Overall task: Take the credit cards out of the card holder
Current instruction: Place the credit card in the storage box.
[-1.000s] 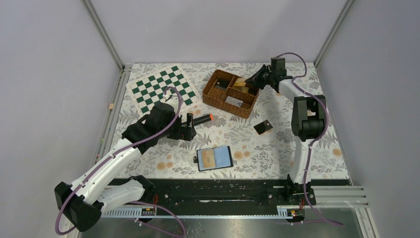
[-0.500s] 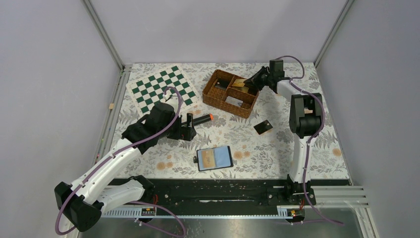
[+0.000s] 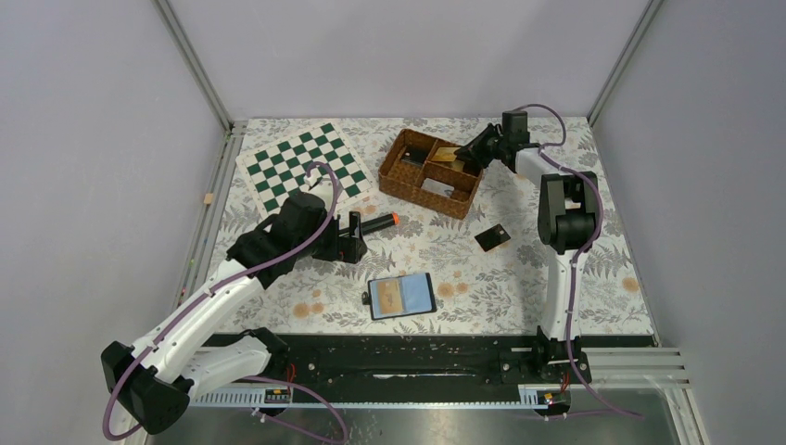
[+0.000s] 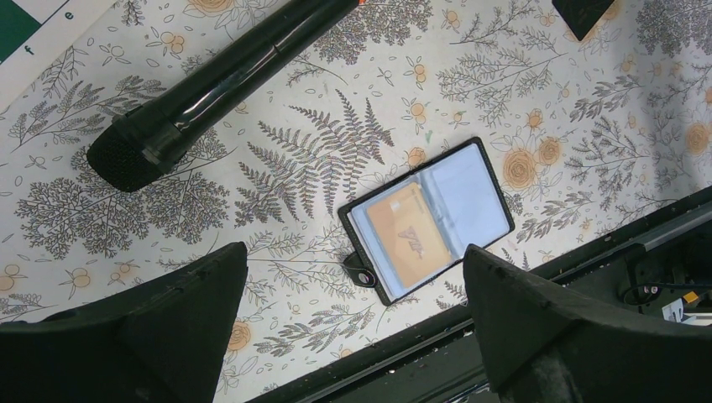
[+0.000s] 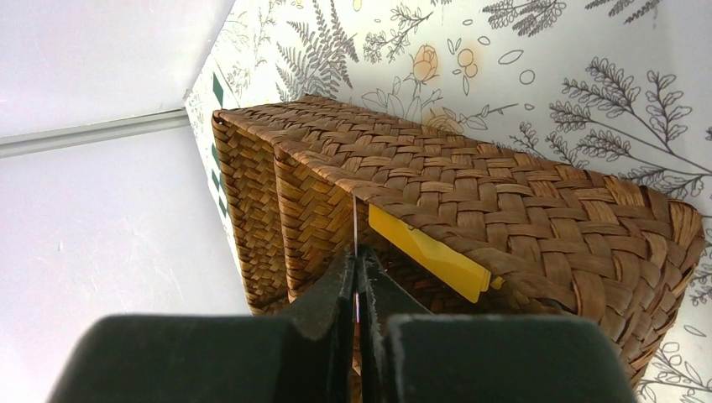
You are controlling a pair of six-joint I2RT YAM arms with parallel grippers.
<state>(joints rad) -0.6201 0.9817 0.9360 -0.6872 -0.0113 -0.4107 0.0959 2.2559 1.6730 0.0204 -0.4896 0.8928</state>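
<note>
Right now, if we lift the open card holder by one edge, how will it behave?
The card holder lies open with a centre fold, so it would probably hinge or sag. Flat on the cloth, it likely slides rather than tips. The orange card may stiffen its half.

text: f, e | on: chessboard (image 4: 25, 32) border | orange card (image 4: 409, 235) logo: unreadable

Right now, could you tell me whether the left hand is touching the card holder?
Apart. The top view shows bare tablecloth between the open left hand, beside the black cylinder, and the open card holder.
</note>
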